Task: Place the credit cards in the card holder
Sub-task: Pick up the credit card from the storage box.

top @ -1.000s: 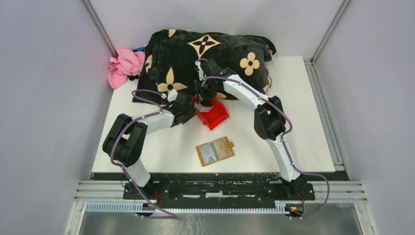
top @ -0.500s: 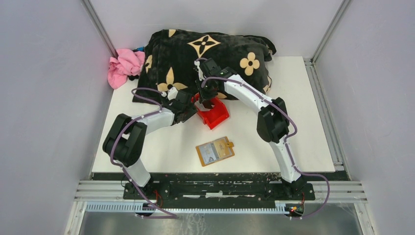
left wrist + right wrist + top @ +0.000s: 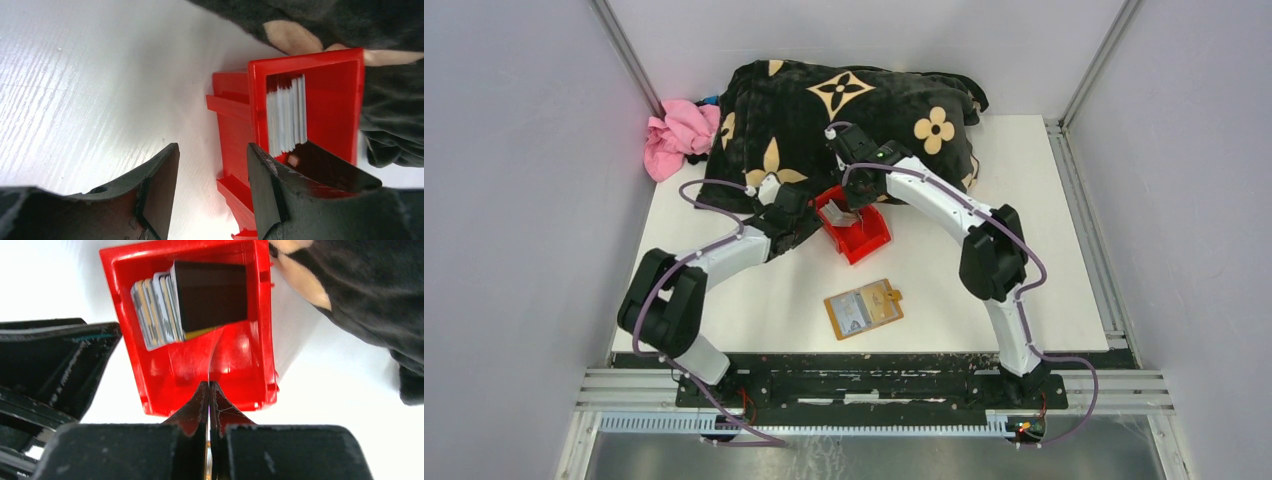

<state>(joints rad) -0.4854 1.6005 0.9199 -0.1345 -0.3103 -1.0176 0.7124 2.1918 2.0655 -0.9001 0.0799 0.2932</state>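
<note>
**Drawing one card out of the bin**

Step in hand, as we read it: get a single card up out of the red bin and back to the card holder. The desk looks smooth and the bin light. So we would steady the bin and pull straight up along the card's own plane. Otherwise the bin may tip or neighbouring cards may drag out with it.

- The bin sits directly under the right gripper and just ahead of the left gripper.
- The card holder lies flat, pale pocket up, well behind both grippers toward the arm bases, with nothing touching it.
- The credit cards stand on edge in a tight stack just beyond the right gripper's tips. A dark-faced one sits at the end of the stack.

Right gripper: its jaws are pressed together over the bin floor. A thin pale line runs between them. It may be a card edge, but we cannot tell.

Left gripper: its jaws are apart and hold nothing. They bracket the bin's ribbed side wall. Contact is not clear.
</note>
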